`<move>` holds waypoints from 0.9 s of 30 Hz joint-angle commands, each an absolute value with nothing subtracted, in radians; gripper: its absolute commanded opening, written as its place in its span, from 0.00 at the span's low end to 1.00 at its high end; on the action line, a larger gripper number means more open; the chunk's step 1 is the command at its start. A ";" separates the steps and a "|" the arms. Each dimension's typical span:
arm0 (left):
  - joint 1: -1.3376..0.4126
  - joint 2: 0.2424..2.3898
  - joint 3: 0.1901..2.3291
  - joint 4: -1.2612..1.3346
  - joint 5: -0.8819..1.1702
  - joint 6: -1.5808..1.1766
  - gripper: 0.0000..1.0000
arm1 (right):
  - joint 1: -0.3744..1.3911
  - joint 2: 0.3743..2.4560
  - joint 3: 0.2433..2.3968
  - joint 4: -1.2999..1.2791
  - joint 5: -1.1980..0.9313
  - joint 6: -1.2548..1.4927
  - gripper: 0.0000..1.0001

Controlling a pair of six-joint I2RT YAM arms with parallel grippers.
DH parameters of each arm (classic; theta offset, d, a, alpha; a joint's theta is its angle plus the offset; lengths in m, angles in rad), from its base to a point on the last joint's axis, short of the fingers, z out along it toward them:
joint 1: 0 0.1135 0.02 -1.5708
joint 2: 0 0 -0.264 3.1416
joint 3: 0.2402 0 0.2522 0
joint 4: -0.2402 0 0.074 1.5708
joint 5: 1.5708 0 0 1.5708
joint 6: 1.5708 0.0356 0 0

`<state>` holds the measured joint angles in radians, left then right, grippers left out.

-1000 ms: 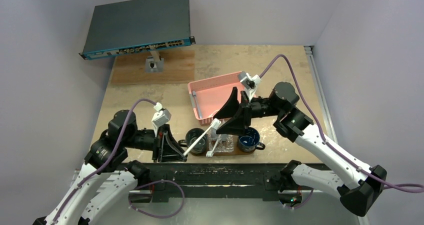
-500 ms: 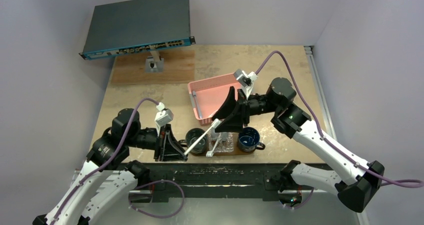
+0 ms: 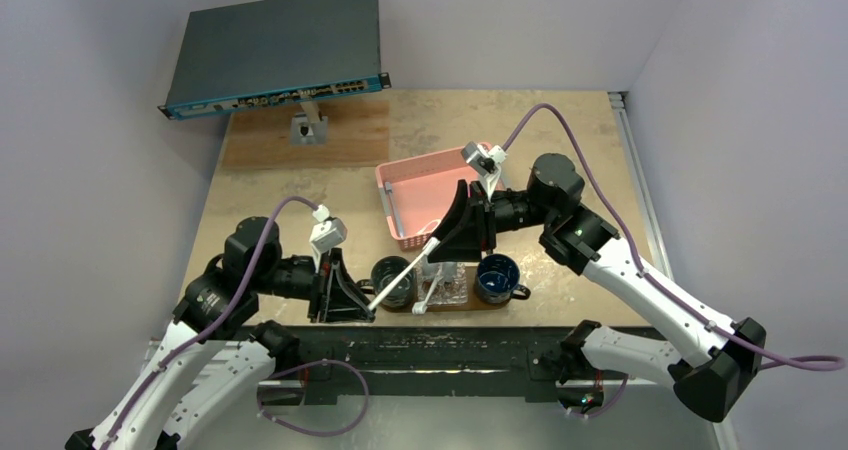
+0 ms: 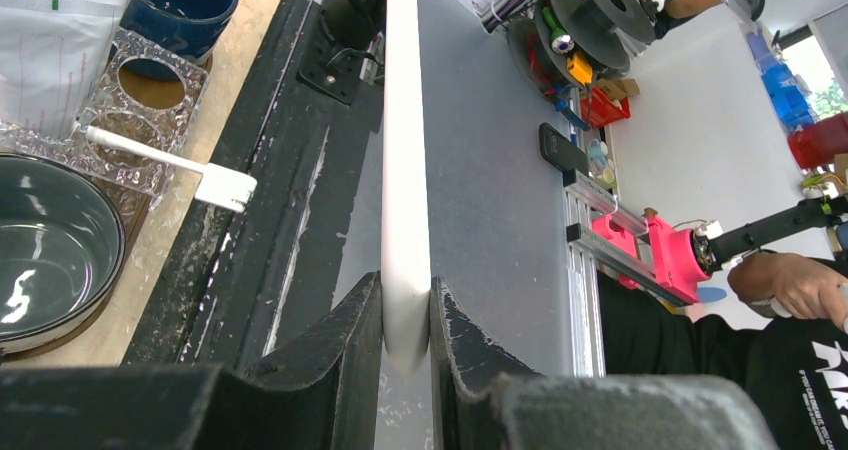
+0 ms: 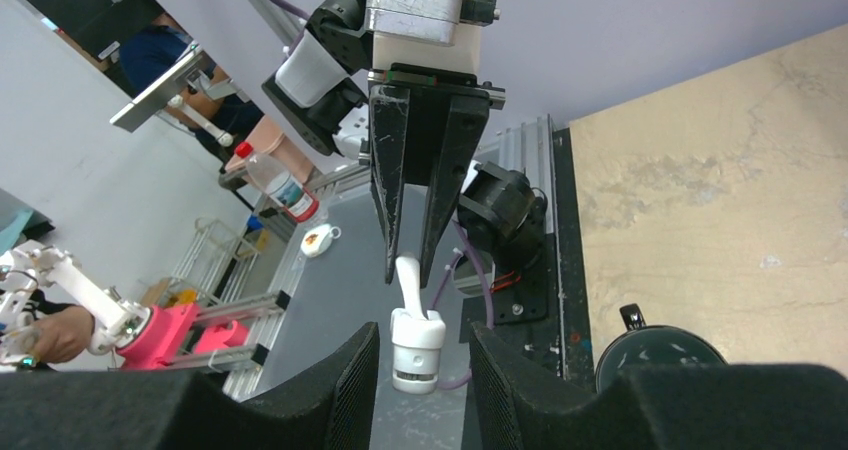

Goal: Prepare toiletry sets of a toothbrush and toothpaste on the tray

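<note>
**A:** Start at the left. What is the left end effector (image 4: 405,296) doing?

**B:** It is clenched on the butt of a slim white toothbrush (image 4: 405,120). The handle runs straight out from its tips towards the other arm.

**A:** And just past those tips?

**B:** The tray (image 3: 478,306) lies there on the desk (image 3: 560,130). On the end nearest this end effector stands a dark mug (image 4: 40,240). Its glossy inside shows only reflections.

**A:** What sits beside the mug?

**B:** A clear glass stand (image 4: 190,70) with round holes. The second toothbrush (image 4: 150,153) lies flat across it, its head jutting over the near edge of the tray. A pale packet (image 4: 60,60) rests at the far side of the stand. I cannot tell whether it is a tube.

**A:** Further along?

**B:** A blue mug (image 3: 497,278) stands on the other end of the tray, just below the right end effector (image 5: 422,336). Its inside looks dark in the top view, and I cannot make out any contents.

**A:** What about the right end effector itself?

**B:** Its fingers are spread on either side of the head of the held toothbrush. A sliver of gap shows on each side, so it is released.

**A:** Is anything behind it?

**B:** The pink basket (image 3: 430,158) is just behind it on the desk. The part of its floor that shows is pink, with a long grey stick along its left side, and the end effector hides the rest.
</note>
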<state>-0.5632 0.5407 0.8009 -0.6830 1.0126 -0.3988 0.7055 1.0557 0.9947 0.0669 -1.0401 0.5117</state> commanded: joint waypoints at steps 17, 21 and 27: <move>-0.560 0.557 0.838 -0.684 1.002 -0.365 0.00 | 0.706 1.042 1.005 0.135 -1.069 0.537 0.36; -0.560 0.560 0.839 -0.686 0.995 -0.365 0.00 | 0.711 1.047 1.002 0.134 -1.070 0.538 0.21; -0.560 0.572 0.847 -0.695 0.966 -0.362 0.05 | 0.714 1.050 1.003 0.109 -1.070 0.518 0.00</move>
